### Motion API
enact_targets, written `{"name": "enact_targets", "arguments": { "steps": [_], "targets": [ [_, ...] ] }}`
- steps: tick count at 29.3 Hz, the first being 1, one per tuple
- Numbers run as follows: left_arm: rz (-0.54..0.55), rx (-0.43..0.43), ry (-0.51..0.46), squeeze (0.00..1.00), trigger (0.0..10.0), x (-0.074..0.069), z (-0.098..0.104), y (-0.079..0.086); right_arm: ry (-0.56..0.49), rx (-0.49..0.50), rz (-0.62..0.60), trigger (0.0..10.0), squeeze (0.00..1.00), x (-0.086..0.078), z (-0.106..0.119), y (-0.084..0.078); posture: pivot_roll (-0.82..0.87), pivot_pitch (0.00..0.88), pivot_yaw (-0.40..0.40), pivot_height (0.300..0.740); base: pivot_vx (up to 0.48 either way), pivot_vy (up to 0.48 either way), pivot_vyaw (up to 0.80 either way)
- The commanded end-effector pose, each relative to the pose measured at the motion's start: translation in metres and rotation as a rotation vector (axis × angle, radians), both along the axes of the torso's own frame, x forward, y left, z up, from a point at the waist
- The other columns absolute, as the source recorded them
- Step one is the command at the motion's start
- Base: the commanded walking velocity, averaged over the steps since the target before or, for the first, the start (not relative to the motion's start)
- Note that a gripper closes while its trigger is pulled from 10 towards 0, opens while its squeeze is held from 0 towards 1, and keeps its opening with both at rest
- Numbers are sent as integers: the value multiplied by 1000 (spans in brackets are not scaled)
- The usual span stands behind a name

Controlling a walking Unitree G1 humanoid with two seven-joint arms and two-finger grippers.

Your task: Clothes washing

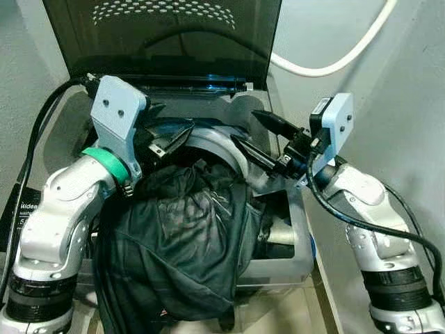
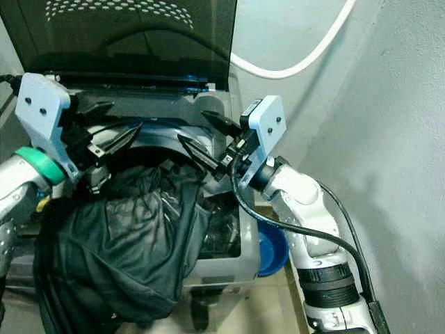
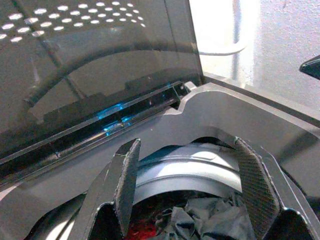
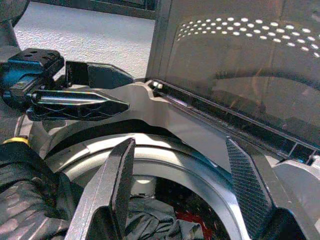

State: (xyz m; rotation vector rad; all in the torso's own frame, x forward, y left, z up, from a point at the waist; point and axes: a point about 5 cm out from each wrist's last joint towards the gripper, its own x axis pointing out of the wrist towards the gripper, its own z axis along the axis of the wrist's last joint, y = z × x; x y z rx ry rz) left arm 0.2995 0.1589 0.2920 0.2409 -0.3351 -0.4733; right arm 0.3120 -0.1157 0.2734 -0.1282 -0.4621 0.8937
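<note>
A large dark garment (image 1: 181,236) hangs over the front rim of the top-loading washing machine (image 1: 208,104) and reaches into its drum. More crumpled dark clothes (image 3: 210,220) and something red (image 3: 137,232) lie in the drum. My left gripper (image 1: 170,122) hovers open above the left side of the drum opening, just over the garment's upper edge, with nothing between its fingers (image 3: 127,180). My right gripper (image 1: 243,125) is also open and empty, over the right side of the opening, pointing toward the left gripper. In the right wrist view, the drum's pale ring (image 4: 165,155) lies between the fingers.
The dark see-through lid (image 1: 167,42) stands upright behind the opening. A white hose (image 1: 334,62) runs along the grey wall at the right. A blue basin (image 2: 271,247) sits on the floor by the machine's right side. A black cable (image 1: 38,132) runs down the left.
</note>
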Motion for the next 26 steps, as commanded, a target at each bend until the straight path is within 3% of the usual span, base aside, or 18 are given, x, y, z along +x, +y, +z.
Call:
{"name": "enact_targets", "arguments": {
  "steps": [1, 10, 19, 22, 26],
  "targets": [
    [10, -6, 5, 0, 10000, 1, -1, 1, -8, -3, -3, 10000, 0, 0, 2, 0, 117, 112, 23, 740, 0, 480, 0],
    [28, -6, -3, 0, 10000, 2, 0, 1, -11, -4, -6, 10000, 0, 0, 3, 0, 117, 110, 23, 740, 0, 480, 0],
    [22, 11, -21, 0, 10000, 3, 1, -2, -14, -6, -9, 10000, 0, 0, 4, 0, 116, 109, 25, 740, 0, 0, 0],
    [-10, 18, -16, 0, 10000, 2, 1, -4, -14, -6, -10, 10000, 0, 0, 3, 0, 116, 109, 27, 740, 0, 0, 0],
    [-152, 70, -22, 0, 10000, -9, 5, -11, -14, -7, -11, 10000, 0, 0, 3, 0, 116, 109, 27, 740, 0, 0, 0]
  ]
}}
